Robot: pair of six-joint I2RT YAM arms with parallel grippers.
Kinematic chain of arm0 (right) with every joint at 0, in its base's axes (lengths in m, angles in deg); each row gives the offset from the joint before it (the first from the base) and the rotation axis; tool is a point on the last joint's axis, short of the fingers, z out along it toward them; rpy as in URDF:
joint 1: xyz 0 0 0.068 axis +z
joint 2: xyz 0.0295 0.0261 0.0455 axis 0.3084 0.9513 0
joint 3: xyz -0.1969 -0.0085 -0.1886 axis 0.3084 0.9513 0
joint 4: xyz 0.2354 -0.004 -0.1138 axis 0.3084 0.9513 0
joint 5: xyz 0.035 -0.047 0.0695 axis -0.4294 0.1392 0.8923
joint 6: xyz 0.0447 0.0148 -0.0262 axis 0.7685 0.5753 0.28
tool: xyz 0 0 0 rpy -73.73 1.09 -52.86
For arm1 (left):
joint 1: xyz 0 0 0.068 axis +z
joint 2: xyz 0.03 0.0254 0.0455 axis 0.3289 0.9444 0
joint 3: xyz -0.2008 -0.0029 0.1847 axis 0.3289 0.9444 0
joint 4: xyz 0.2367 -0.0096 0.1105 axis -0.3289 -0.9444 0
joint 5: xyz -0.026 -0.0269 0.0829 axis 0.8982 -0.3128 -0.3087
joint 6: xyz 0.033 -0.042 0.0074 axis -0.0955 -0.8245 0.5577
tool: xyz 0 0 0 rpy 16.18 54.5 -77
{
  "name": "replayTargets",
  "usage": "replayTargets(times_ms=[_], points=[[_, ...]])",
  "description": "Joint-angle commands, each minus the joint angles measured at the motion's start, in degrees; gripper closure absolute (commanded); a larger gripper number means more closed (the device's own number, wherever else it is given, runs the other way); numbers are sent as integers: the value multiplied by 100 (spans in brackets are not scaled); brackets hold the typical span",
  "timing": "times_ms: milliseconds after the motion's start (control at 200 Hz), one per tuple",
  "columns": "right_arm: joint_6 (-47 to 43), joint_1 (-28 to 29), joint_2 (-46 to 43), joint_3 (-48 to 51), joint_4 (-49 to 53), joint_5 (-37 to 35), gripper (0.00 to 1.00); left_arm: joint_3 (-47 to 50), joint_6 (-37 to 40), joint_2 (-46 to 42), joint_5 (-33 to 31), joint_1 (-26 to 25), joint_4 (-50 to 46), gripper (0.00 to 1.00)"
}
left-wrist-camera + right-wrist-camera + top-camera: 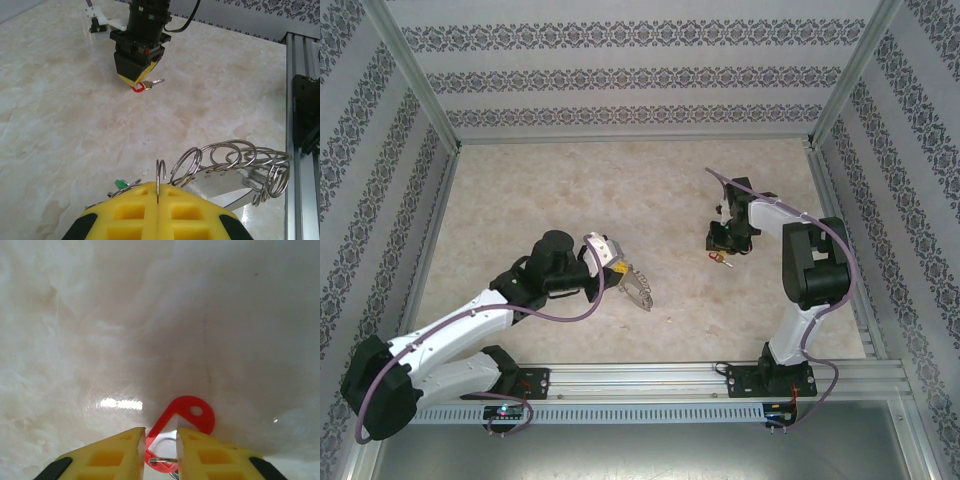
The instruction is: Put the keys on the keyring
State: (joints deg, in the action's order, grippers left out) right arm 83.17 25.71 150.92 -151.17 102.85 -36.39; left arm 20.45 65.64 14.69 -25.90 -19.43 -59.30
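With the left gripper (158, 192), yellow grid-moulded pads pressed together, pinches one thin wire loop of the large grey metal keyring (235, 160), a hoop bristling with shiny overlapping round coils. Just left of those pads, a tiny green-headed key (120, 183). The right gripper (161, 435), part open, is over a flat red plastic-headed key (186, 415), round hole in its head, silver blade jutting sideways, close to the glossy cream marble-patterned tabletop (60, 125), well apart from the keyring.
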Motion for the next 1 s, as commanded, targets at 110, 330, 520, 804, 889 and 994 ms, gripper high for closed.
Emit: replayTargets(times_ms=[110,330,520,804,889,994], points=[[105,104,-187,162,95,-236,79,34,-8,-239,10,5,83,100],[67,143,-322,213,147,-100,71,69,-44,-298,-15,5,91,100],[13,157,-527,333,72,107,69,47,-60,-282,-8,3,92,100],[-148,220,-461,336,209,-91,68,67,-80,-312,-17,5,86,100],[-170,245,-457,346,205,-163,69,62,-82,-308,-35,5,97,100],[-110,258,-516,339,169,-390,67,58,-81,-301,-38,5,101,100]])
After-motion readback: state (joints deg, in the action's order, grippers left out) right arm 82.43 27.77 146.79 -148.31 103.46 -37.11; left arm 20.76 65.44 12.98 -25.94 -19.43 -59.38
